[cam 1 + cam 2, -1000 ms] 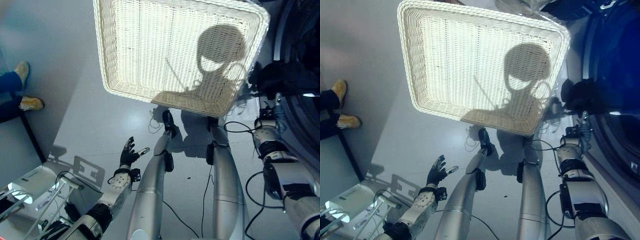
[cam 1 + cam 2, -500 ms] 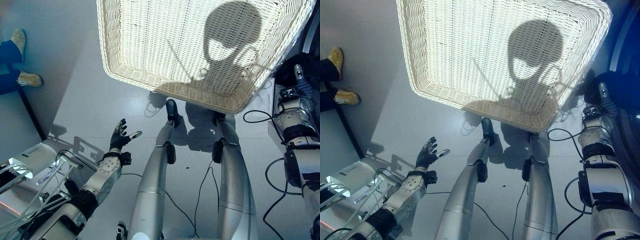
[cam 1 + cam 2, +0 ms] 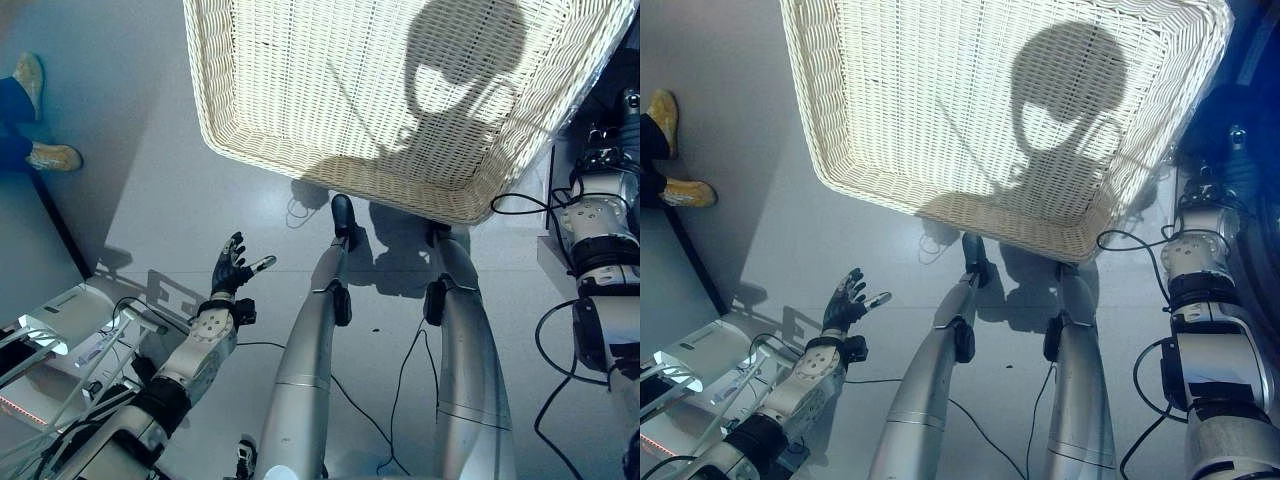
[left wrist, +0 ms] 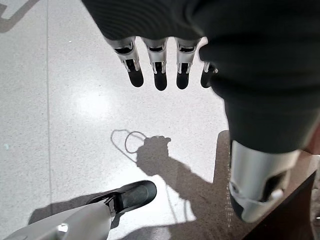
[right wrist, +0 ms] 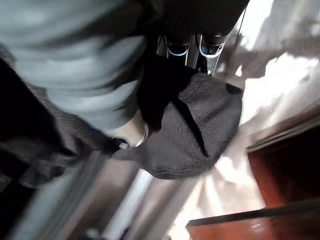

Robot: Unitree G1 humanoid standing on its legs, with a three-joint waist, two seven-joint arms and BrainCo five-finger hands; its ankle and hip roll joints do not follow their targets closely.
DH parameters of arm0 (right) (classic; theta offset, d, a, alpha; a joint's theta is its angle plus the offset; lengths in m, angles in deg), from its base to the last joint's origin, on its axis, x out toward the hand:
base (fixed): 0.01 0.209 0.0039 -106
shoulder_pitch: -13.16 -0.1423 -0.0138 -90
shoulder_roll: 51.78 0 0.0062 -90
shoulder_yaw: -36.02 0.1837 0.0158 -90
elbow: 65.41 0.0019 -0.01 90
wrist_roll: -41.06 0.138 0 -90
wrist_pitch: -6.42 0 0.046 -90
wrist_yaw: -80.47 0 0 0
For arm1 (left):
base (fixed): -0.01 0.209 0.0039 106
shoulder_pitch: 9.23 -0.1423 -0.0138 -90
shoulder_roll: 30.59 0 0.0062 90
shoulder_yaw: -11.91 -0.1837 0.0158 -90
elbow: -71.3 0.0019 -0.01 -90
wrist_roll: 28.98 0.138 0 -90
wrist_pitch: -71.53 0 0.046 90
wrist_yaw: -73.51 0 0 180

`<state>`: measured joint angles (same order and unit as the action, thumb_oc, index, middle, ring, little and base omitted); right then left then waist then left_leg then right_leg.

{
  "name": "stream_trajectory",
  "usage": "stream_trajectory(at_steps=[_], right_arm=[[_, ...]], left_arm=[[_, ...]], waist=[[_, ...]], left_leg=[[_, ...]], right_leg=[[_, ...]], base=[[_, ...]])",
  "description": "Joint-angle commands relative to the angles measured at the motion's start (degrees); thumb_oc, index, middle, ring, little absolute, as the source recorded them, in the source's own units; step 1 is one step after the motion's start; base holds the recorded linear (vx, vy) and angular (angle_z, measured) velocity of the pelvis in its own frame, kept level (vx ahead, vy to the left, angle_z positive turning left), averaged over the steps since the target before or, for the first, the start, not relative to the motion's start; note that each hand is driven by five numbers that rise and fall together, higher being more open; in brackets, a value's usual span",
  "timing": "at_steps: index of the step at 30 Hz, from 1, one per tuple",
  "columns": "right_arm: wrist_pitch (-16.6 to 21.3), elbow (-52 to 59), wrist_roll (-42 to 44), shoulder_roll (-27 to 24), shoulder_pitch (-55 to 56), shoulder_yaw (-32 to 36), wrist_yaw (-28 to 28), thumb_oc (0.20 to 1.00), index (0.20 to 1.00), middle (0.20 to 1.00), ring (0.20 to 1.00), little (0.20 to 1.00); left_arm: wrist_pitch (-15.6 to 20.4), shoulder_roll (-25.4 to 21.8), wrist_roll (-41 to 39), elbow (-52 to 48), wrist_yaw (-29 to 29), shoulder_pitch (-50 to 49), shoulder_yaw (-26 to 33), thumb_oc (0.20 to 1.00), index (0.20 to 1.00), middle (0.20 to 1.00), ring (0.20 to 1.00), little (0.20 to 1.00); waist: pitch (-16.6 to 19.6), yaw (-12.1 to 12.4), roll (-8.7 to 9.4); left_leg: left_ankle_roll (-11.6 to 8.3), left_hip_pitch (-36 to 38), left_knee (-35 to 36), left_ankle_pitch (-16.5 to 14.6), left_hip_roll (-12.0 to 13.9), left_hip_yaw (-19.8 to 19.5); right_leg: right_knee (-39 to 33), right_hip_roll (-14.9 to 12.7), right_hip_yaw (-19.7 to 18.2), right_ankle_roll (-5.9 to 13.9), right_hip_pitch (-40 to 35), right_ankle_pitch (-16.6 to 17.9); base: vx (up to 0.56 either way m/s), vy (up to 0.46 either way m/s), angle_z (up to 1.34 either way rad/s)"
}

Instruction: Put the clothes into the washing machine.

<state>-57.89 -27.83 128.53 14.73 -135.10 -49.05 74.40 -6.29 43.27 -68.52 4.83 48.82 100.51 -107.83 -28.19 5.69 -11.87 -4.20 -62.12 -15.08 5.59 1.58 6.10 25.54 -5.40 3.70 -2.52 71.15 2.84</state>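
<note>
Fingers on your left hand (image 3: 229, 272) are spread and relaxed, holding nothing, just hanging over the grey floor (image 3: 150, 210) down at the lower left of the head views. You can check it in the left wrist view too: the dark-tipped fingers (image 4: 159, 75) run straight out in a row above bare floor, with the thumb (image 4: 255, 185) off to one side and nothing between them.

Your right hand (image 5: 192, 47) is the busy one. In its own wrist view you get a dark garment (image 5: 190, 130), black knit-looking cloth, bunched up right against the hand and drooping in a rounded fold past it. A couple of fingers peek out at the cloth's edge, but the rest are buried in it, so you honestly can't tell if they're curled on it or not. In the head views that arm reaches along the right edge toward the washing machine (image 3: 1250, 120), whose dark blue front shows at the upper right, and the hand end disappears into the dark patch there.

The white wicker basket (image 3: 240, 150) takes up the top middle, raised well above the floor just ahead of you, and you can see bare weave across its inside. Its near right corner is close to your right arm.

Off at the far left edge a person's shoes (image 3: 45, 155) stand on the floor, well apart from the basket. Some white equipment (image 3: 60, 335) sits at the lower left, near your left forearm.
</note>
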Motion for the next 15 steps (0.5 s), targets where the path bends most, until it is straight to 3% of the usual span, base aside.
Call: stream_trajectory(at_steps=[1, 6, 15], right_arm=[[10.83, 3.80, 2.13, -7.90, 0.78, 1.24, -2.14, 0.200, 0.200, 0.200, 0.200, 0.200], [13.36, 8.70, -1.24, -9.26, 3.90, 3.41, -6.92, 0.200, 0.200, 0.200, 0.200, 0.200], [22.12, 11.69, -2.05, -16.81, 9.08, 9.34, -18.33, 0.200, 0.200, 0.200, 0.200, 0.200]], left_arm=[[1.89, 2.99, 0.03, -2.19, -0.80, -6.39, 0.39, 1.000, 1.000, 1.000, 1.000, 1.000], [1.90, 2.87, 0.13, -2.49, -0.20, -8.11, 1.86, 1.000, 1.000, 1.000, 1.000, 1.000], [0.91, 0.56, -1.00, 1.34, 3.42, -10.96, 4.79, 1.000, 1.000, 1.000, 1.000, 1.000]], waist=[[-1.60, -4.02, -8.56], [-1.60, -5.09, -7.54], [-1.60, -8.06, -3.20]], left_leg=[[0.36, 3.83, 3.96, 0.94, -3.37, 0.79], [0.72, 6.94, 3.09, 0.21, -3.63, 1.44], [0.92, 14.75, 3.86, -1.00, -3.16, 2.45]], right_leg=[[1.44, 4.02, 0.24, 4.33, -4.42, -6.24], [1.43, 4.05, 0.58, 4.01, -7.67, -6.39], [-0.95, 5.34, 1.22, 3.70, -16.16, -5.96]], base=[[-0.06, 0.019, -0.05], [-0.05, 0.019, -0.06], [-0.03, -0.025, -0.10]])
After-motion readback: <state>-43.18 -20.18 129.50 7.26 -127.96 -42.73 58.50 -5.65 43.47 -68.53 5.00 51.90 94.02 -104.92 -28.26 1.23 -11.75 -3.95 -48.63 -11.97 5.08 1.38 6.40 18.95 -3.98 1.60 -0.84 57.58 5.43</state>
